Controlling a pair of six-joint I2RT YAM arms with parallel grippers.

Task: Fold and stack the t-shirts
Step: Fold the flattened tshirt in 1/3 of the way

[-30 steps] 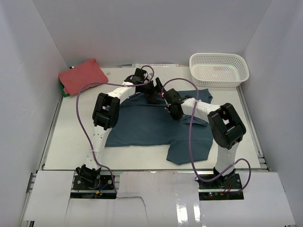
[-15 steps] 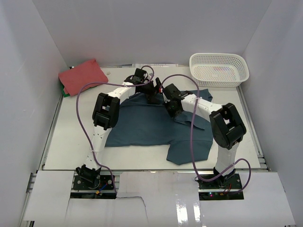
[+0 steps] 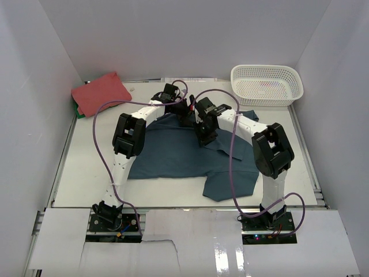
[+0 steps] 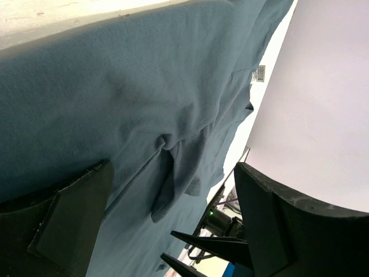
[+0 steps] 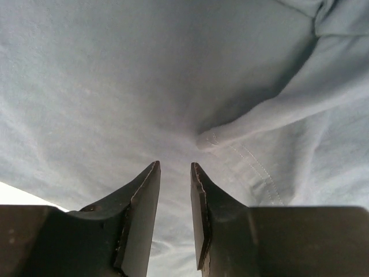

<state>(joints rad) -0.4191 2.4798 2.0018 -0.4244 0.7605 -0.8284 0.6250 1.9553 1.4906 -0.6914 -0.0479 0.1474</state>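
Teal t-shirt [image 3: 173, 156]: lay spread on the bench [image 3: 86, 173], one sleeve folded in.
Coral-red t-shirt [image 3: 99, 92]: folded, at the far-left corner.
Left gripper [image 4: 173, 219]: jaws wide open, empty.
Right gripper [image 5: 174, 173]: jaws narrowly parted above the teal cloth, gripping nothing.
Outstanding: judged, the teal fold and the stacking.

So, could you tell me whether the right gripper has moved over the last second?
Yes. In the top view the right gripper has shifted left, farther from the white basket, and it is over the teal t-shirt.
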